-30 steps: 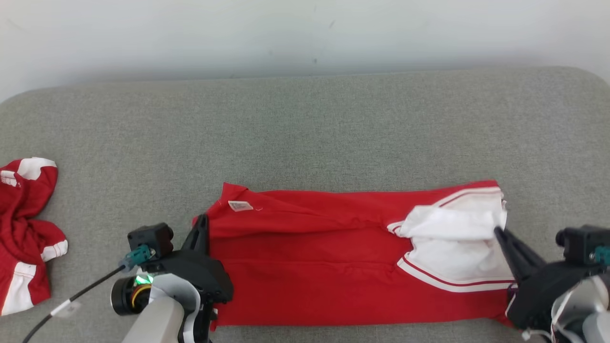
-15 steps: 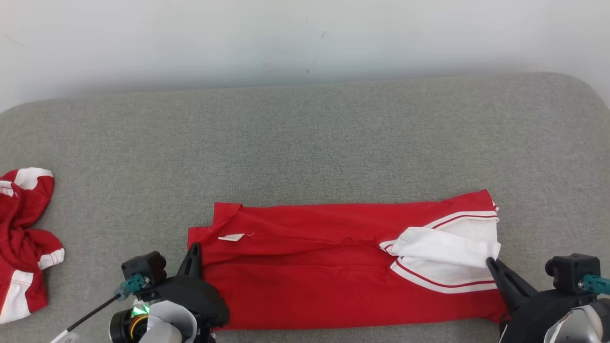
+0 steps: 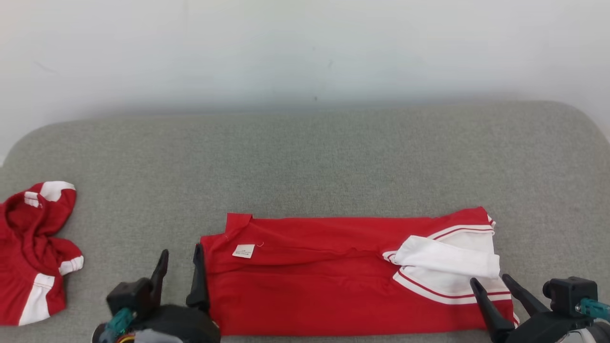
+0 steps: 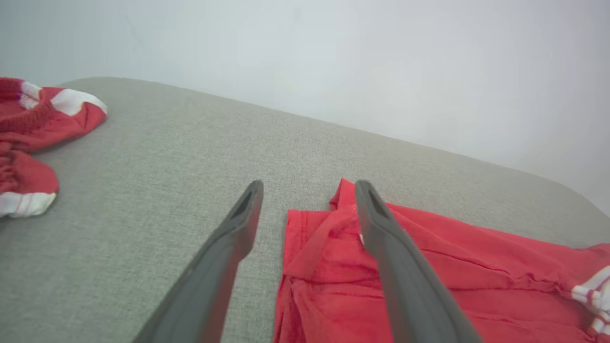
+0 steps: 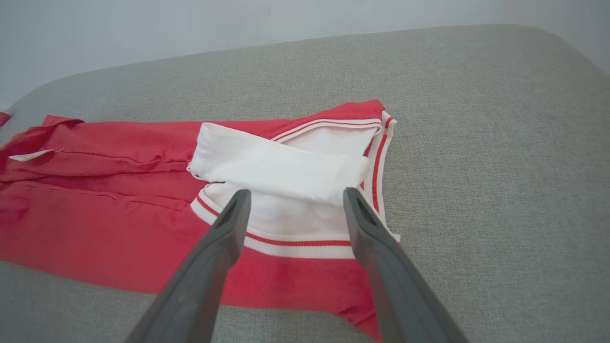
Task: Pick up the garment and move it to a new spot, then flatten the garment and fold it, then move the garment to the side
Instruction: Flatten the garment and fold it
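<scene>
The garment (image 3: pixel 333 286) is folded to a long strip, lower centre; left gripper (image 3: pixel 181 251) and right gripper (image 3: pixel 489 279) fingers are spread, empty; further folds, side move judged outstanding.

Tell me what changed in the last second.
The left gripper and right gripper, shut at the ends of the garment before, have opened and drawn back slightly. The garment stays folded flat on the couch; the second garment stays crumpled at left.

Crumpled red-and-white garment (image 3: pixel 33 252) cut by the left edge, care label (image 3: pixel 244 251) print too small to read, left gripper (image 3: pixel 181 251) and right gripper (image 3: pixel 489 279) bodies cropped at bottom edge
</scene>
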{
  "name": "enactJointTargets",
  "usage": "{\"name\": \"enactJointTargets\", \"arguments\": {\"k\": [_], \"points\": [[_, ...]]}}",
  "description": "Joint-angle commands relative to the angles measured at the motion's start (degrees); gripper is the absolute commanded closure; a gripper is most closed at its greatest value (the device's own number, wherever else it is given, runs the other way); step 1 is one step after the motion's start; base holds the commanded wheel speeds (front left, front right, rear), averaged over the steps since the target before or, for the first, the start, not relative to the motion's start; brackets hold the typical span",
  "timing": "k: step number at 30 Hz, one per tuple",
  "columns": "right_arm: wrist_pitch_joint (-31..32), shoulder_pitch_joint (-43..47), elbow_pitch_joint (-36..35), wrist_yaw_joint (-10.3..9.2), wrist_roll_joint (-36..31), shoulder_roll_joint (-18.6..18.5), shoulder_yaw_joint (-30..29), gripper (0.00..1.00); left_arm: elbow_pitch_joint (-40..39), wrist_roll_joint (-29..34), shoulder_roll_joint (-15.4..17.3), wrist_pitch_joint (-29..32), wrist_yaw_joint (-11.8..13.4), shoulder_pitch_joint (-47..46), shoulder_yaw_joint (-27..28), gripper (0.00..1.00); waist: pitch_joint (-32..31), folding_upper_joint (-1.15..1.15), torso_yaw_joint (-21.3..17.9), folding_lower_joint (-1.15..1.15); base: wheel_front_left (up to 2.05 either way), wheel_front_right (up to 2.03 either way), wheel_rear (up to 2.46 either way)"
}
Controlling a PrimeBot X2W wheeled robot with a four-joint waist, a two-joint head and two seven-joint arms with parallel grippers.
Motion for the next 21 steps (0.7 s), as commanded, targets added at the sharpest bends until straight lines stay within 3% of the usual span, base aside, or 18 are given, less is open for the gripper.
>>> {"name": "enactJointTargets", "arguments": {"k": [1, 7, 12, 21], "points": [[-0.51, 1.25, 0.02, -0.13, -0.42, 0.61, -0.33, 0.0, -3.25, 2.32, -0.42, -0.13, 0.0, 3.51, 1.59, 0.0, -1.82, 0.0, 0.82, 0.01, 0.0, 0.0, 0.0], [-1.25, 2.31, 0.99, -0.12, 0.37, 3.3, -3.06, 0.0, -12.84, 9.15, -1.64, -0.15, -1.75, 11.37, 6.38, 0.0, -3.66, 0.0, 1.63, 0.01, 0.0, 0.0, 0.0], [-1.61, 3.6, 3.01, -0.13, -0.12, 5.13, -5.03, 0.0, -17.7, 12.7, -2.92, -0.16, -4.73, 16.59, 9.38, 0.0, -5.26, 0.0, 2.16, 0.01, 0.0, 0.0, 0.0], [-2.21, 3.71, 5.11, -0.12, -1.46, 6.67, -6.74, 0.0, -20.1, 17.05, -4.1, -0.16, -7.68, 22.96, 11.48, 0.0, -6.57, 0.0, 2.76, 0.01, 0.0, 0.0, 0.0]]}}
